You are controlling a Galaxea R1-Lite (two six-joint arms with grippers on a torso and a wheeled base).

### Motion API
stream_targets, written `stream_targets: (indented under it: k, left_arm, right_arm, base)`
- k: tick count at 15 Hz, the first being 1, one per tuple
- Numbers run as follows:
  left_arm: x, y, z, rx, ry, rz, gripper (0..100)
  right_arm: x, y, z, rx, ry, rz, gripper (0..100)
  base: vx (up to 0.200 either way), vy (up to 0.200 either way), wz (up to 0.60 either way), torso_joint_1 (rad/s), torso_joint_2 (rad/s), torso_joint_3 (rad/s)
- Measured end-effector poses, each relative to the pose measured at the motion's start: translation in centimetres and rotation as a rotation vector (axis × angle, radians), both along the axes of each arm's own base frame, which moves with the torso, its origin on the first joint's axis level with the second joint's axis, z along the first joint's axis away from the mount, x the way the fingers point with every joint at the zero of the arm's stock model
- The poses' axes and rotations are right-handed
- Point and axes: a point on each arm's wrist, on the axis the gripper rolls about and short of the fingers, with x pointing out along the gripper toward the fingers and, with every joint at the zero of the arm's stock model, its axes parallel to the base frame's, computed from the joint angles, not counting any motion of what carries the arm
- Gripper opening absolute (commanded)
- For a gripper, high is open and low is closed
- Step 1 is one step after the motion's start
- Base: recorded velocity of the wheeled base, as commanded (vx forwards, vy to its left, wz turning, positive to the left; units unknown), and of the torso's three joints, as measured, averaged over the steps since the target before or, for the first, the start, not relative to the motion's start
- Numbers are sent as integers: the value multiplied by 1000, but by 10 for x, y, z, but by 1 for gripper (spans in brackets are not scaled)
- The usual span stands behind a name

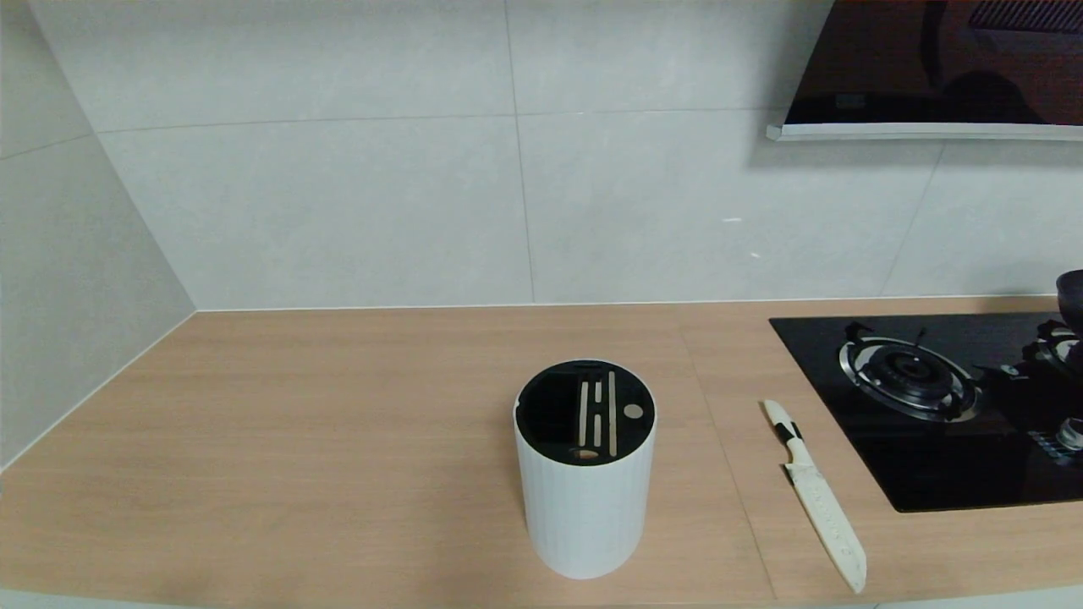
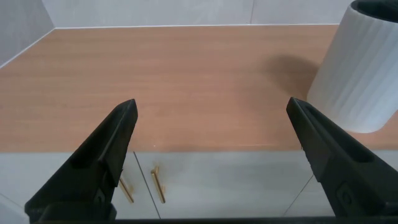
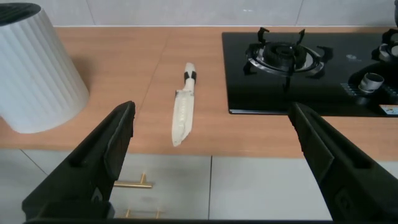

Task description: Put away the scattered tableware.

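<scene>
Left end effector [image 2: 211, 106]: both black fingers [image 2: 106, 162] spread wide, nothing between them, hanging in front of the tabletop's front edge over the cabinet doors with thin brass bar handles [image 2: 158, 183]. Right end effector [image 3: 211, 109]: same state, fingers [image 3: 102, 155] fully apart and nothing gripped, also off the front edge, above another brass handle [image 3: 130, 184]. Light wood-grain tabletop [image 1: 338, 423] runs back to a grey tiled wall [image 1: 338, 211]. White ribbed cylindrical knife holder with a black slotted top [image 1: 585, 507] stands upright near the front edge, roughly mid-tabletop; the top has several narrow slots, a small round hole and a larger opening on its left half. From the left wrist it sits off to one side of the open fingers [image 2: 357, 74]; the right wrist view catches it too [image 3: 31, 74]. Cream-white kitchen knife with a black band on its handle [image 1: 819, 501] lies flat on the tabletop, to the robot's right of the holder and clear of it, between the holder and the black glass gas hob [image 1: 931, 474]. Handle points towards the wall, blade tip towards the front edge; it is close to the hob's left edge but not on the glass [image 3: 183, 112]. Hob [image 3: 249, 93] has a round metal burner with pan supports [image 1: 909, 376] and a silver knob [image 1: 1070, 433]. Dark glossy range hood [image 1: 931, 68] hangs on the wall above the hob.
</scene>
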Motion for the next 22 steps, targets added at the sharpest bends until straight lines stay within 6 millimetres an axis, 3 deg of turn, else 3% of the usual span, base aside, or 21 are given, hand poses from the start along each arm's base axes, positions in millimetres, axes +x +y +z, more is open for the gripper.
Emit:
stream_targets:
  k: [10,15,19,22]
  left_arm:
    - [0,0,0,0,0,0,100]
    - [0,0,0,0,0,0,100]
    - [0,0,0,0,0,0,100]
    - [0,0,0,0,0,0,100]
  right_arm:
    - [0,0,1,-22,-6,-5,100]
    - [-5,1,38,-18,-83,57,100]
    - [19,2,61,-11,76,121,100]
    - [52,4,77,-4,241,160,100]
  base:
    - [0,0,0,0,0,0]
    - [0,0,0,0,0,0]
    - [0,0,0,0,0,0]
    - [0,0,0,0,0,0]
